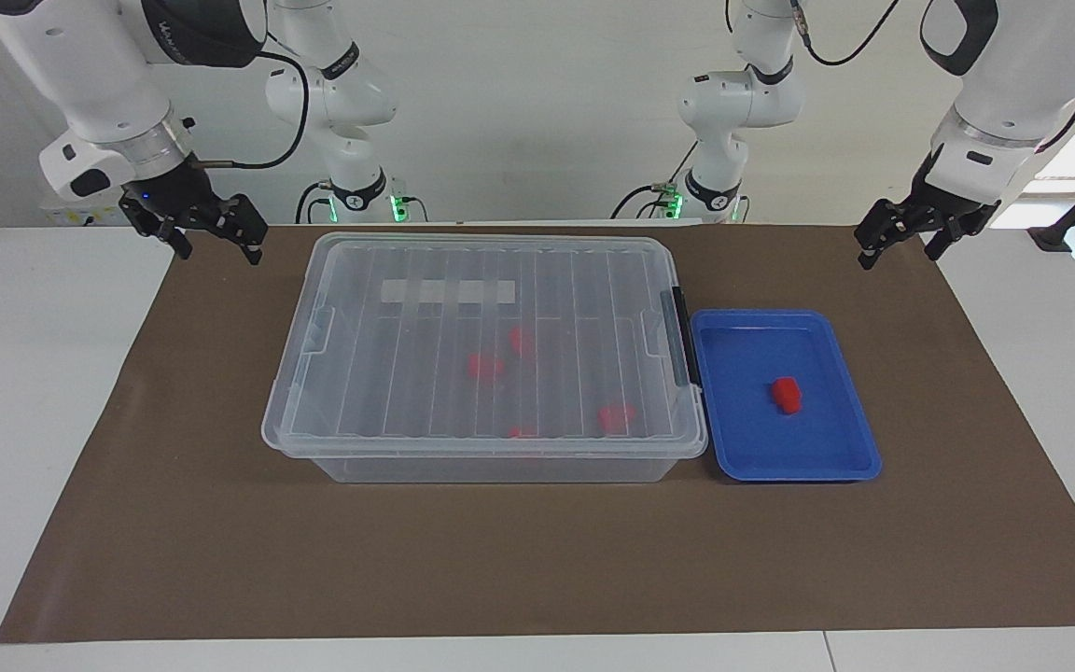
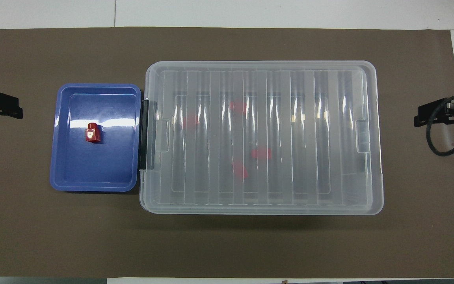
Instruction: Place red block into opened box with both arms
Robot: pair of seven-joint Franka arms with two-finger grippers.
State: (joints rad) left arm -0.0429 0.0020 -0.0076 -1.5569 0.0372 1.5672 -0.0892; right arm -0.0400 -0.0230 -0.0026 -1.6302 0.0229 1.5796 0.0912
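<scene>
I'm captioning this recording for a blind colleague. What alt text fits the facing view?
A clear box with its lid shut, four red blocks inside, sits on a brown mat; beside it, toward the left arm's end, a blue tray holds one red block. The left gripper and right gripper hang open, empty, above the mat's two short ends.

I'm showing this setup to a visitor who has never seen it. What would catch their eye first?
Most striking is the big clear box in the middle of the brown mat, its ribbed lid on, with red blocks showing faintly through it. Beside it, toward the left arm's end, a blue tray holds the lone red block. The left gripper and right gripper hang open over the mat's two ends, touching nothing.
</scene>
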